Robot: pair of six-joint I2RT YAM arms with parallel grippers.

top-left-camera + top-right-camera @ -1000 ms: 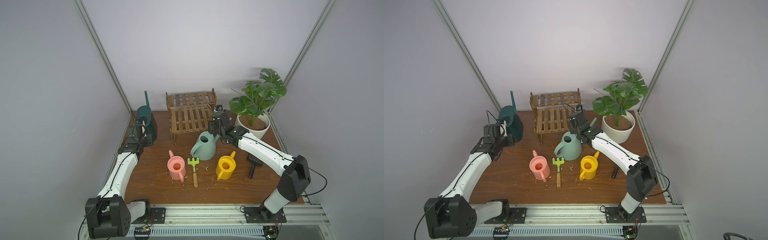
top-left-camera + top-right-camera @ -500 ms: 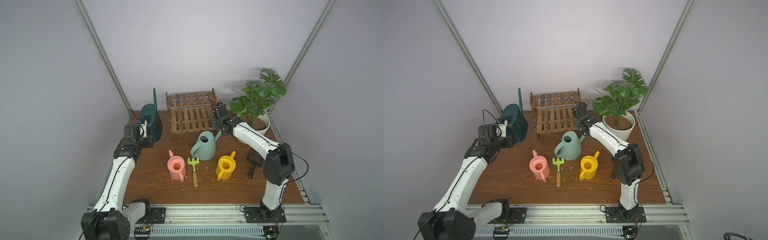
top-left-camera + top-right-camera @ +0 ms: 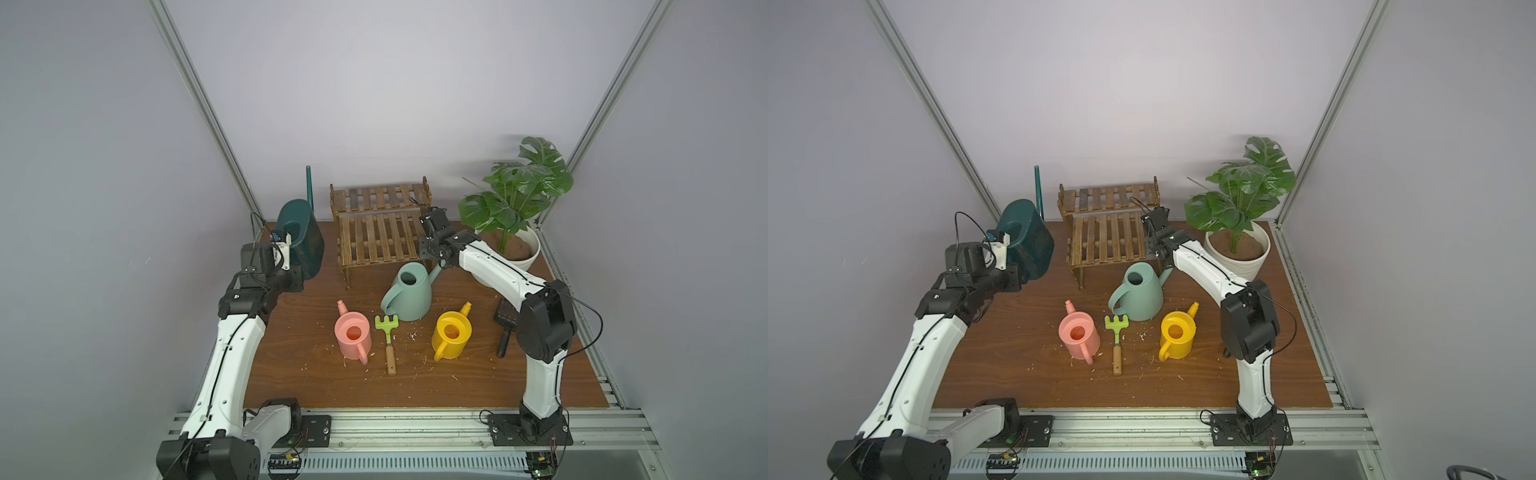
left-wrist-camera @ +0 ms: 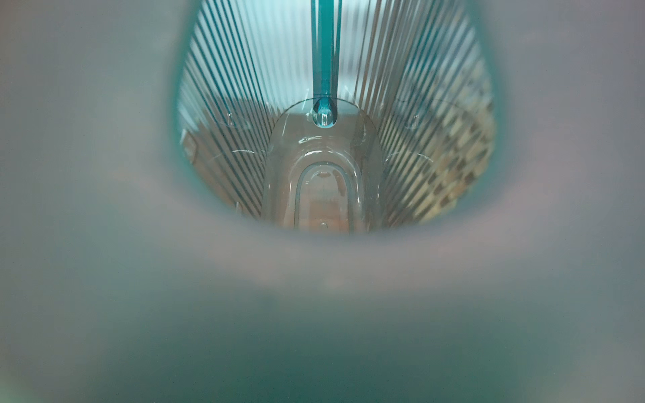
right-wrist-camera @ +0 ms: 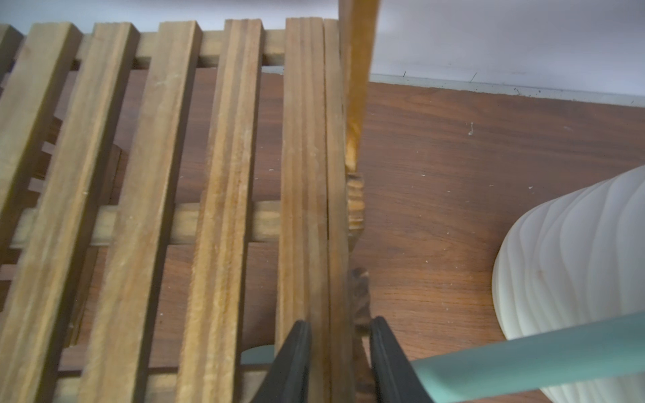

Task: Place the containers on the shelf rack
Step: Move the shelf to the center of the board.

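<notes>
Four watering cans in play, plus one shelf rack [image 3: 378, 241], one rake [image 3: 388, 336], one brush [image 3: 505, 328] and one potted plant [image 3: 528, 249]. The dark teal can [image 3: 301, 239] is up off the counter [image 3: 291, 374] at the back left corner, just beside the rack's left end. It hangs from the left gripper [image 3: 289, 249], whose jaws are clamped on its handle side. It is tilted, mouth toward the arm, and its thin spout stands almost straight up against the back wall. From the left wrist its walls look ribbed and see-through teal. The other three cans stand on the counter. The mint green can [image 3: 409, 297], conical, sits just in front of the rack, with its handle to the front left and its long spout angling back and right under the right wrist. The pink can [image 3: 353, 334] is left of the rake, stubby spout to the back and handle to the front. The yellow can [image 3: 452, 332] is right of the rake, spout to the back right. The rack has two stepped tiers of dark brown slats, the upper one behind. Its long axis runs side to side, its slats run front to back, and both tiers are bare. Over at its right end the right gripper [image 5: 340, 328] has its black jaws closed on the lower tier's end slat, the white ribbed pot just beside.
</notes>
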